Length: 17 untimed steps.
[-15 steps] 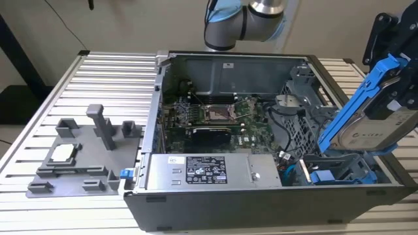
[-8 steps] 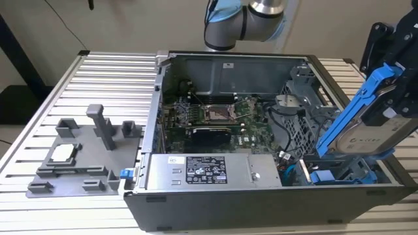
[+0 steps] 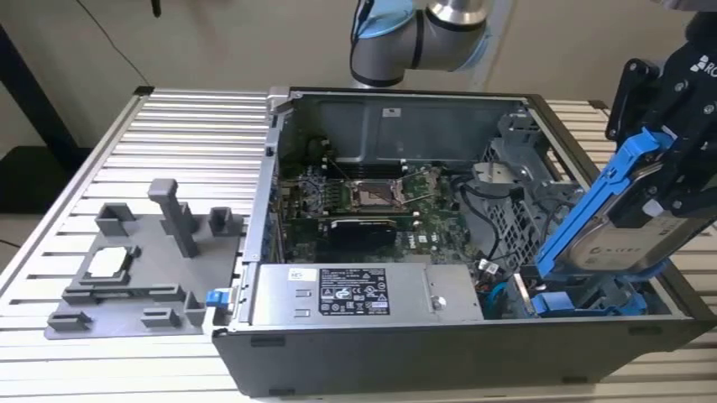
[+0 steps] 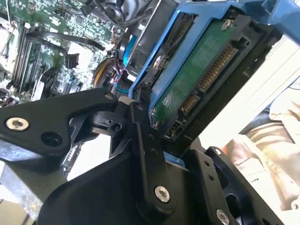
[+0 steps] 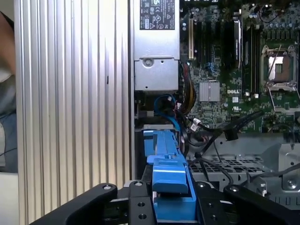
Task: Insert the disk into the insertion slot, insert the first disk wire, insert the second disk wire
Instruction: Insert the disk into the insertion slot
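My gripper is shut on the disk, a silver-grey drive with a white label in a bright blue carrier frame. In the exterior view the disk hangs steeply tilted over the right front corner of the open computer case. Its lower end is just above the other blue-fronted drive in the grey drive cage. The disk covers the mouth of the insertion slot. The second wrist view shows the disk's green circuit-board side and connector pins. In the first wrist view the blue carrier sticks out between the black fingers.
Loose black wires with plugs and a blue cable lie beside the cage, near the power supply. The motherboard fills the case floor. A grey fixture plate sits on the ribbed table at the exterior view's left.
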{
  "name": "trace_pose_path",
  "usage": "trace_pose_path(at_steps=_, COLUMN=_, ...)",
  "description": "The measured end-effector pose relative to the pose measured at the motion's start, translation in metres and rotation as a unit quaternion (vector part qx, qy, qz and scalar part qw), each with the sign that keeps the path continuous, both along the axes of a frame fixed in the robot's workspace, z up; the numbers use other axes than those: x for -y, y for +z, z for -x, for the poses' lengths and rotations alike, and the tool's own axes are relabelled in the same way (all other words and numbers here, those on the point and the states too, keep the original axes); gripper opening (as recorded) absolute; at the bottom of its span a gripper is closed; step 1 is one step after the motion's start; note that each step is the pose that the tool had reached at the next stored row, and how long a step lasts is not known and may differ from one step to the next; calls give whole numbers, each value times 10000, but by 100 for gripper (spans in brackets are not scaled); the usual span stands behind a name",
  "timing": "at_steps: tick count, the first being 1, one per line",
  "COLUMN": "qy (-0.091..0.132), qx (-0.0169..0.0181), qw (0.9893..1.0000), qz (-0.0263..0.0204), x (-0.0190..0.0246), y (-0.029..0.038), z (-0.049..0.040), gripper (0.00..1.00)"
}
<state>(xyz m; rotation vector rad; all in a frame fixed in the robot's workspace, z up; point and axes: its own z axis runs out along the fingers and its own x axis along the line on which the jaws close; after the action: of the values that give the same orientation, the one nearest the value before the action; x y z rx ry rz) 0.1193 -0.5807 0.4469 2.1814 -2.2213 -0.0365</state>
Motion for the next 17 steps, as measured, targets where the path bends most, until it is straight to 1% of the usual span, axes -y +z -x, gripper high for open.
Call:
trace_pose_path(at_steps=3, qy=0, qx=20, qw=10000, qz=-1, x=-18, y=-44, z=0, gripper=33)
trace_pose_path(at_steps=5, qy=3, qx=45, qw=10000, qz=-2, x=-28, y=-70, z=1, gripper=33)
trace_pose_path(at_steps=10, qy=30, qx=112, qw=9999, qz=-1, x=-71, y=-141, z=0, gripper=33)
trace_pose_path(at_steps=13, qy=49, qx=119, qw=9999, qz=-2, x=-89, y=-185, z=0, gripper=33)
trace_pose_path(at_steps=15, qy=61, qx=132, qw=9999, qz=-2, x=-92, y=-219, z=1, gripper=33)
trace_pose_path(at_steps=17, qy=63, qx=134, qw=9999, qz=-2, x=-92, y=-245, z=0, gripper=33)
